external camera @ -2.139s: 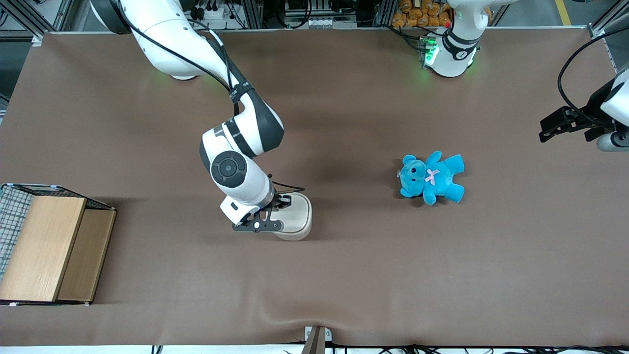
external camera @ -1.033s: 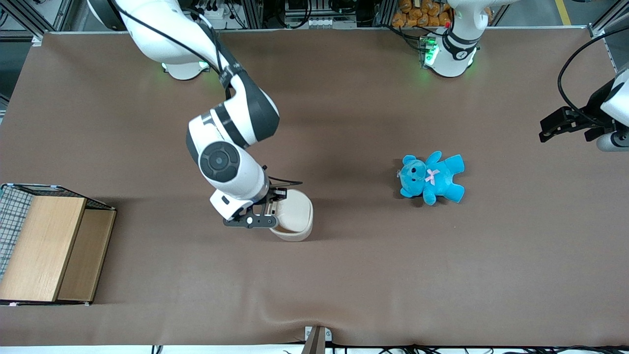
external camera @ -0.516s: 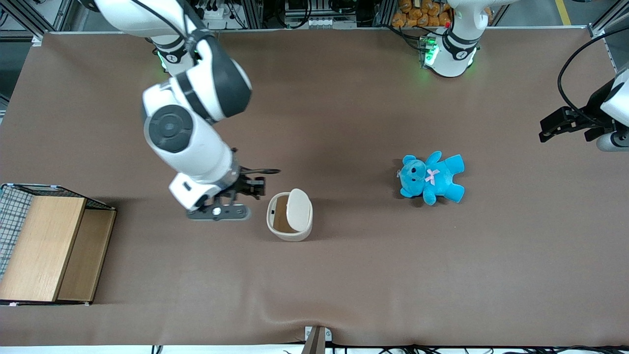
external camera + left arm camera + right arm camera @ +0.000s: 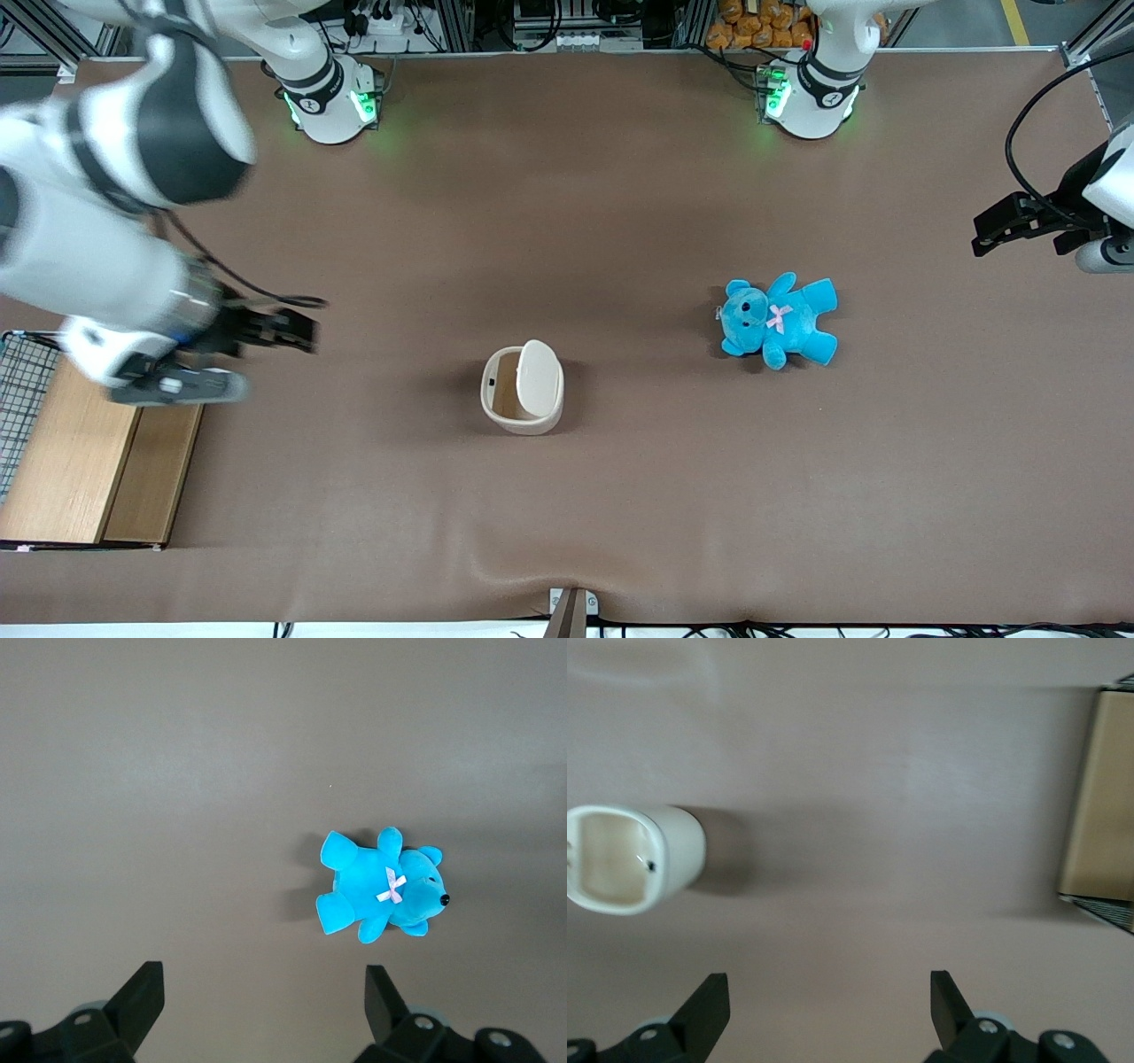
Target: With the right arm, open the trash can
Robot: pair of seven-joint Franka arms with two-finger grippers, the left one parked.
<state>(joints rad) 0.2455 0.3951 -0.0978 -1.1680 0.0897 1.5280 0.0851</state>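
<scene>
Trash can [image 4: 523,388] mid-tabletop now lid-up, tan inside exposed; gripper [image 4: 232,354] pulled well clear to the working arm's edge over the wooden box [image 4: 89,447], fingers spread, empty — opening looks done.

Place: a robotics lab or test cell.
Table: [image 4: 567,177] one wide surface covered with a plain brown mat.
Arm bases: two white robot mounts [image 4: 328,106] [image 4: 811,102] bolted at the table's edge, lit by green status lights.
Surroundings: aluminium framing [image 4: 461,22], power strips and bundled cables [image 4: 381,18].
Props: a blue teddy [image 4: 778,321] and a wooden box [image 4: 89,447].
</scene>
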